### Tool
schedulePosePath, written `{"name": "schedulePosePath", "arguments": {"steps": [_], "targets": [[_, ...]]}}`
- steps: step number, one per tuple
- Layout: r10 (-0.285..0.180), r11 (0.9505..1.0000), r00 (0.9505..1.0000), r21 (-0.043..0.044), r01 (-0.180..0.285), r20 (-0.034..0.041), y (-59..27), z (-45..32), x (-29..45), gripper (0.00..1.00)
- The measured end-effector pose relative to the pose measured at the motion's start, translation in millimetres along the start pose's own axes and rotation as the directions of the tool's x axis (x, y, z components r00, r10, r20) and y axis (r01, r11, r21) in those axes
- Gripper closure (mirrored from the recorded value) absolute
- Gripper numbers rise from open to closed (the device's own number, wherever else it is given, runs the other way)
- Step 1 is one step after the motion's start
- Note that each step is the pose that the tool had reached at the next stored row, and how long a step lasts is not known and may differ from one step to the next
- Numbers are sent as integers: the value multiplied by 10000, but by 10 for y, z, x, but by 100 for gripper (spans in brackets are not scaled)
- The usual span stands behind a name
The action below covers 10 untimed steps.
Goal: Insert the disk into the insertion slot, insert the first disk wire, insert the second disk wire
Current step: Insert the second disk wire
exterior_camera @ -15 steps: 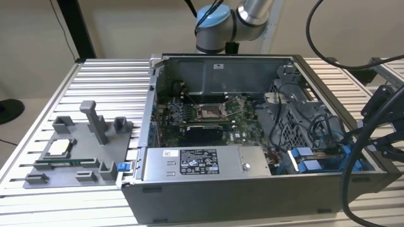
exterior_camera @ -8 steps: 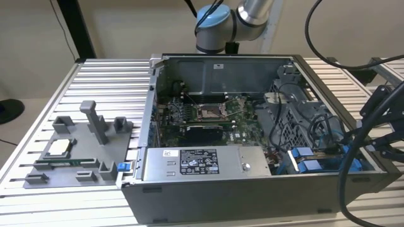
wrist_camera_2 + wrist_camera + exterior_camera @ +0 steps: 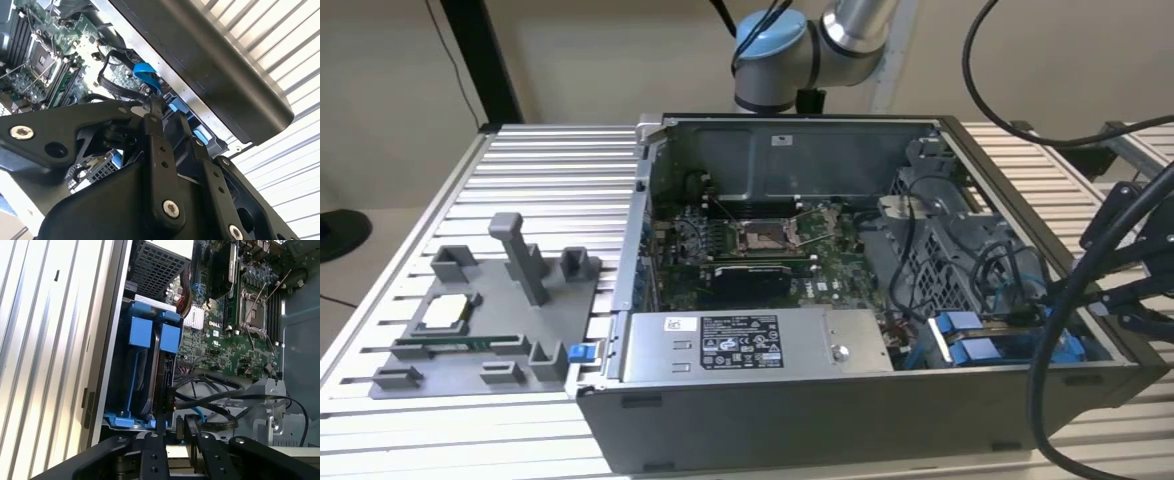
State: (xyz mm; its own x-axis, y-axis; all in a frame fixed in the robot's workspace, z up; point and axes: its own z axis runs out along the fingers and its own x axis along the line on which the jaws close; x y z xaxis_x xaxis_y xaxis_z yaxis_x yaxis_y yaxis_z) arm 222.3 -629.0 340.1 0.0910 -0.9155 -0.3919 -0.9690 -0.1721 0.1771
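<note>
My arm reaches over the open case (image 3: 881, 440) from the exterior view's right, black links and cables draped across that corner. My gripper (image 3: 174, 432) hangs low at the blue-framed disk (image 3: 150, 375), which sits upright in the slot (image 3: 112, 390) against the case's side wall, near the front corner by the power supply (image 3: 747, 345). In the first wrist view my two fingers (image 3: 151, 455) stand close together with a narrow gap between them, their tips right at the disk's near edge beside a black connector; I cannot tell whether they grip anything. In the second wrist view the gripper (image 3: 167, 125) points down past the case wall toward the blue frame (image 3: 200, 135).

Counting: I see two blue tabs (image 3: 140, 332) side by side at the disk's far end in the first wrist view, one flat blue wire (image 3: 147, 77) looping above my fingertips in the second wrist view, and several black wires (image 3: 215, 395) crossing over the grey metal bay just beside the disk. One CPU socket (image 3: 761, 237) sits at the board's middle. On the table at the exterior view's left stands one grey fixture (image 3: 480, 320).
</note>
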Motion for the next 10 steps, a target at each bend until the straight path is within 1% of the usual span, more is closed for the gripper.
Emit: {"name": "schedulePosePath", "arguments": {"steps": [10], "targets": [[32, 10000, 10000, 23, -32, 39, 20, 8, -10, 100]]}}
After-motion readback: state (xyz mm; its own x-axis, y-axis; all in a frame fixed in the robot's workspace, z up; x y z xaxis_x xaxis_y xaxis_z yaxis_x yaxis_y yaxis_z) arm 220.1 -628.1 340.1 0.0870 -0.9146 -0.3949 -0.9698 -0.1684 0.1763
